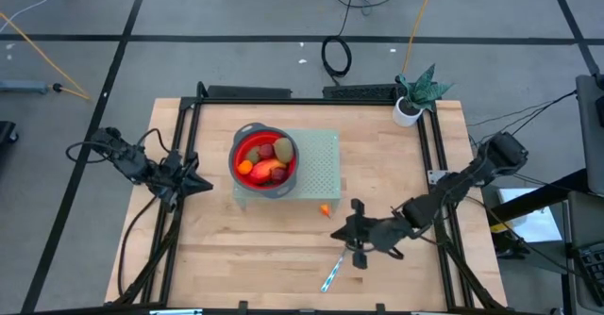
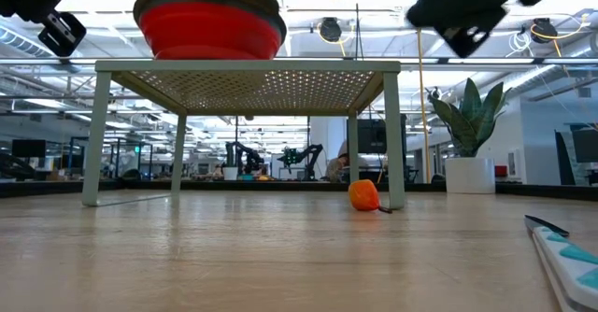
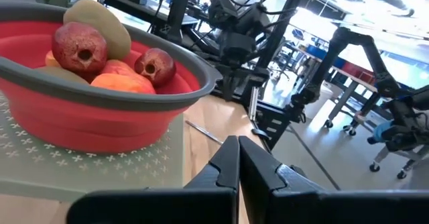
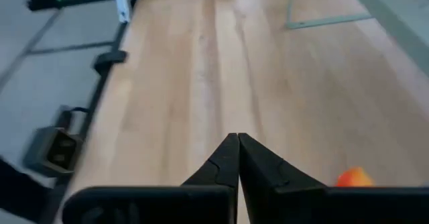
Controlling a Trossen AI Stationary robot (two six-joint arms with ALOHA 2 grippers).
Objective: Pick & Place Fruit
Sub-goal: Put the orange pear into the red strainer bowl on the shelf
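A red collapsible bowl (image 1: 264, 159) stands on a pale green perforated rack (image 1: 321, 164) and holds several toy fruits (image 3: 80, 46): dark red, orange and olive-brown. One small orange fruit (image 1: 326, 209) lies on the wood just near of the rack, and also shows in the low view (image 2: 364, 195) and the right wrist view (image 4: 353, 178). My right gripper (image 1: 338, 232) hovers shut near that fruit, on its near side, pointing toward the table's left. My left gripper (image 1: 209, 185) is shut, just left of the rack, below the bowl's rim (image 3: 201, 83).
A slim silver-and-blue knife (image 1: 332, 273) lies on the table near the near edge, just below my right gripper. A potted plant (image 1: 415, 96) stands at the far right corner. Bare wood (image 1: 264, 249) stretches across the near left part of the table.
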